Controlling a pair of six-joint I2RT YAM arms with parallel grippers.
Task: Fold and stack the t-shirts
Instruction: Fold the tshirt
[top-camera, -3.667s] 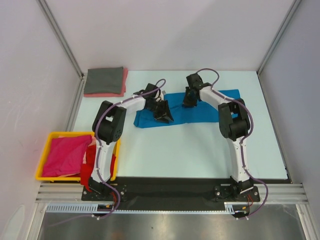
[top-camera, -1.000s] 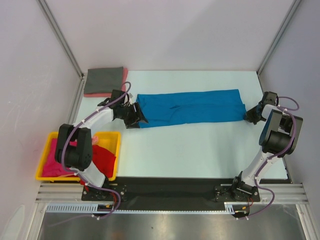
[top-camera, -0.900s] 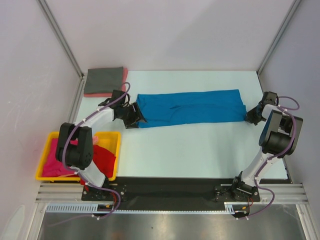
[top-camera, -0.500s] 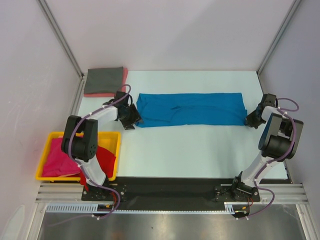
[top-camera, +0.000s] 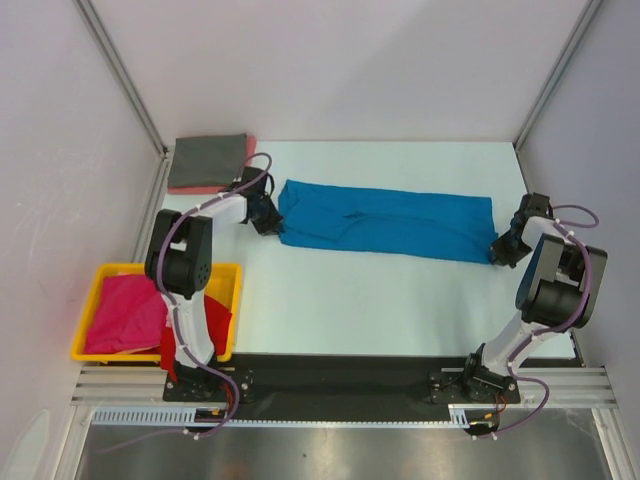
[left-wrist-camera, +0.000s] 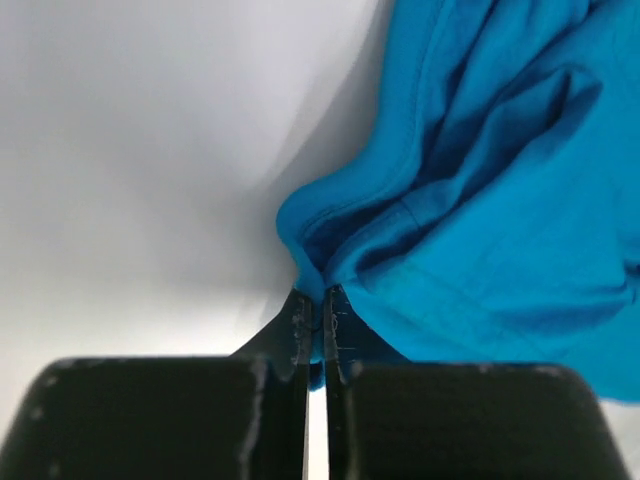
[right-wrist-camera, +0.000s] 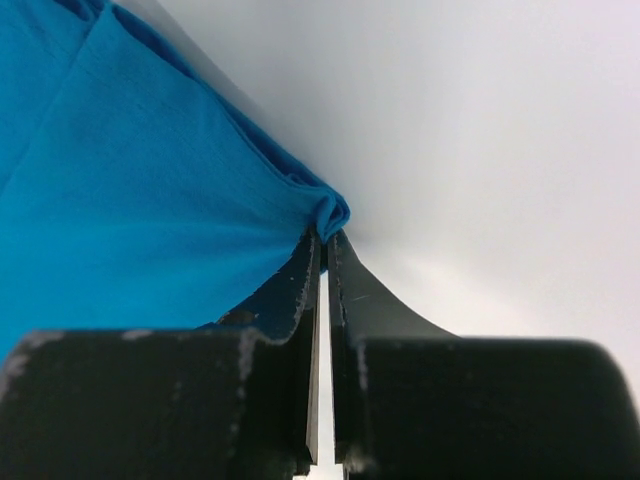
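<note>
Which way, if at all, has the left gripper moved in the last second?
Yes: the left gripper, pinching the bright blue cloth t-shirt, moved farther out, nearer the folded dark grey t-shirt.

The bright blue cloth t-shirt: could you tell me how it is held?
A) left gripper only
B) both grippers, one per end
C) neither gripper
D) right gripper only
B: the left gripper and the right gripper each pinch one end of the bright blue cloth t-shirt.
</note>
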